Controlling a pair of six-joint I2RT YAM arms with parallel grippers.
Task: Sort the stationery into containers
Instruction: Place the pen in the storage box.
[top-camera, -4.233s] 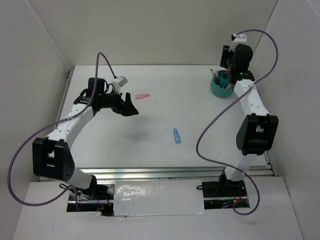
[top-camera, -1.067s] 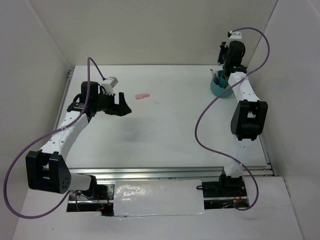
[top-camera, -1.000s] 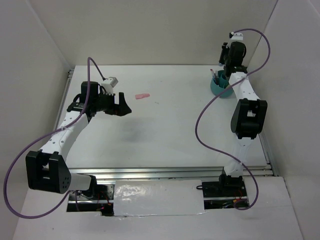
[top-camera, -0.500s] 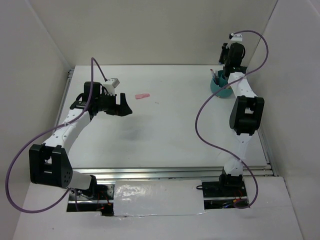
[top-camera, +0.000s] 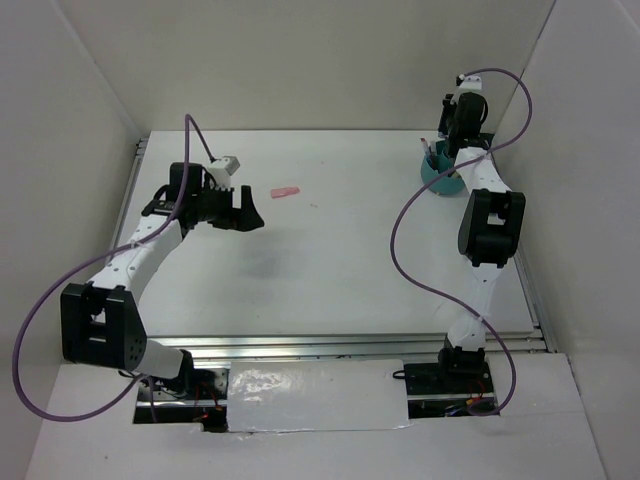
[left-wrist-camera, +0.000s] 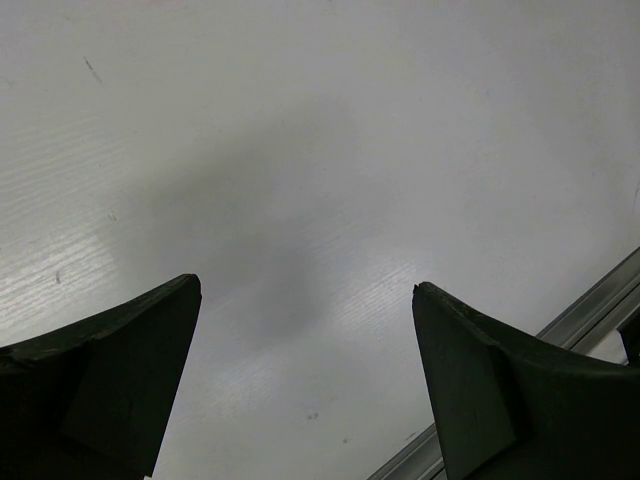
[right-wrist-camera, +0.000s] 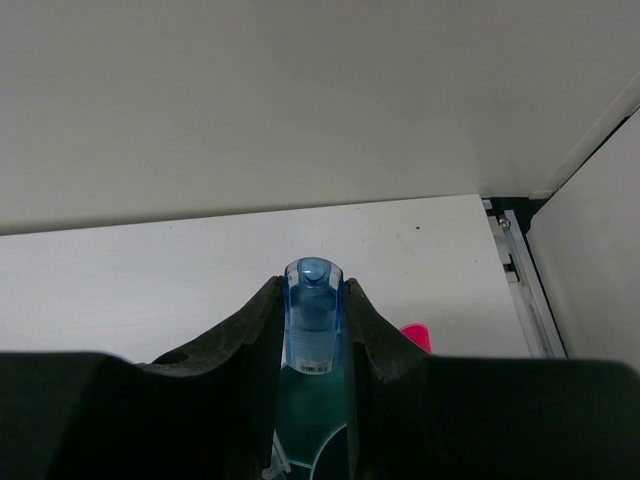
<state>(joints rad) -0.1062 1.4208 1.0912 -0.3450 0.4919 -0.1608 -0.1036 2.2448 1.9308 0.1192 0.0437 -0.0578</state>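
My right gripper (right-wrist-camera: 314, 300) is shut on a blue highlighter (right-wrist-camera: 313, 315), holding it upright over the teal organiser cup (right-wrist-camera: 312, 420). In the top view that gripper (top-camera: 452, 135) hangs above the cup (top-camera: 438, 178) at the table's far right; several pens stand in the cup. A pink tip (right-wrist-camera: 417, 337) pokes up beside my right finger. The flat pink highlighter (top-camera: 285, 191) lies on the table at the far middle-left. My left gripper (top-camera: 245, 210) is open and empty, hovering just left of and nearer than the pink highlighter. The left wrist view shows only bare table between its fingers (left-wrist-camera: 110, 360).
White walls enclose the table on the left, back and right. A metal rail (left-wrist-camera: 520, 380) runs along the table's near edge and another rail (right-wrist-camera: 520, 270) along its right side. Purple cables loop from both arms.
The right arm has carried the blue highlighter from the table's middle to above the cup and drawn slightly farther back. The left gripper has shifted slightly left; the pink highlighter has not moved.
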